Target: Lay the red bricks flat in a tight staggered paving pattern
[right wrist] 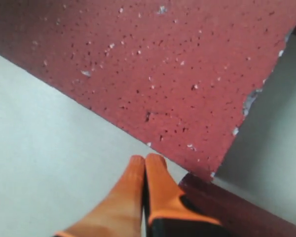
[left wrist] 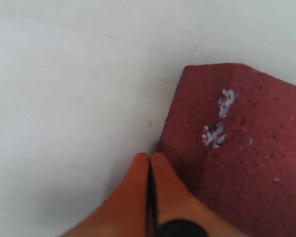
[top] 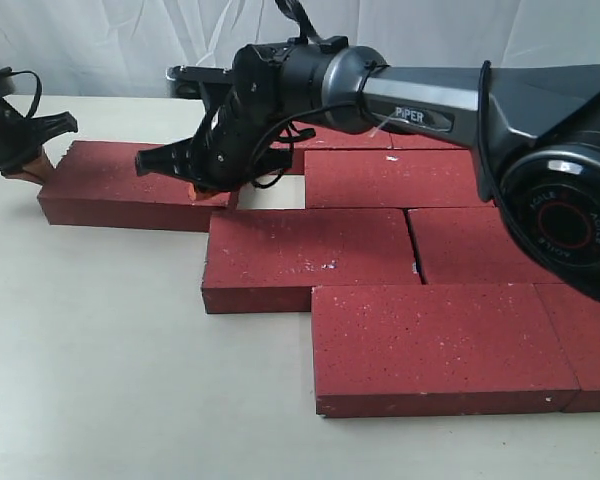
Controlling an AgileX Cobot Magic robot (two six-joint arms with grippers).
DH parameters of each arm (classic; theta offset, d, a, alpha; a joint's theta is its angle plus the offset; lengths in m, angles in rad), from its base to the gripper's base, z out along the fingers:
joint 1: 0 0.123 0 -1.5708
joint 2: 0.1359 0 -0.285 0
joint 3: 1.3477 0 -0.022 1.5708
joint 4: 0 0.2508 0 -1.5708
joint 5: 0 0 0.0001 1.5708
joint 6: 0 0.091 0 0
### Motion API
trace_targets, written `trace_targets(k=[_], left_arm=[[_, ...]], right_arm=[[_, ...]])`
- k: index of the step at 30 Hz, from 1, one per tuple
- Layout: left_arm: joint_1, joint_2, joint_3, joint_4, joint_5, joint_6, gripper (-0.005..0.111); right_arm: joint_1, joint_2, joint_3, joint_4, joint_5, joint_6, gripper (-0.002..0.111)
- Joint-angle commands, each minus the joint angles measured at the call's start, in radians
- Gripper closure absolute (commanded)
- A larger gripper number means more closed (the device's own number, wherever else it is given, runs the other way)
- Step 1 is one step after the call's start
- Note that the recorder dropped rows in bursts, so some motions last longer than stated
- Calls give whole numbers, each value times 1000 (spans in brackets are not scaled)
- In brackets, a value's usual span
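The outlying brick (top: 130,185) lies flat at the upper left of the exterior view, long axis across the frame, with a gap of table (top: 270,192) between it and the laid red bricks (top: 390,180) to its right. Your left gripper (top: 35,168) sits at its outer end and your right gripper (top: 195,182) at its inner front corner. Both have their jaws pressed together, so this looks like a shove from the left, not a grasp.

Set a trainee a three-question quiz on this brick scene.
1. True or false: the left gripper and the right gripper both have their fingers closed together.
2. Which brick are both grippers next to? A) the far-left brick B) the nearest front brick C) the far-right brick
3. Short answer: what shows through the gap between that brick and the back-row brick?
Key: 1 true; 2 A; 3 the table.
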Motion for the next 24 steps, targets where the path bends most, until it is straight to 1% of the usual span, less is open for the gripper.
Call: trace_targets(k=[1, 4, 8, 12, 16, 24], left_arm=[[-1, -3, 2, -14, 20, 7, 107], [-1, -3, 2, -16, 31, 7, 107], [-1, -3, 2, -12, 53, 7, 107], [-1, -3, 2, 8, 53, 7, 107], [-1, -9, 2, 58, 66, 5, 107], [-1, -53, 4, 130, 65, 3, 107]], right_arm=[[-27, -93, -6, -16, -28, 12, 109], [-70, -129, -6, -16, 34, 15, 109], [-132, -161, -6, -20, 176, 15, 109], [-141, -178, -6, -67, 291, 6, 109], [-141, -189, -6, -65, 407, -41, 109], [-141, -235, 17, -48, 412, -48, 109]])
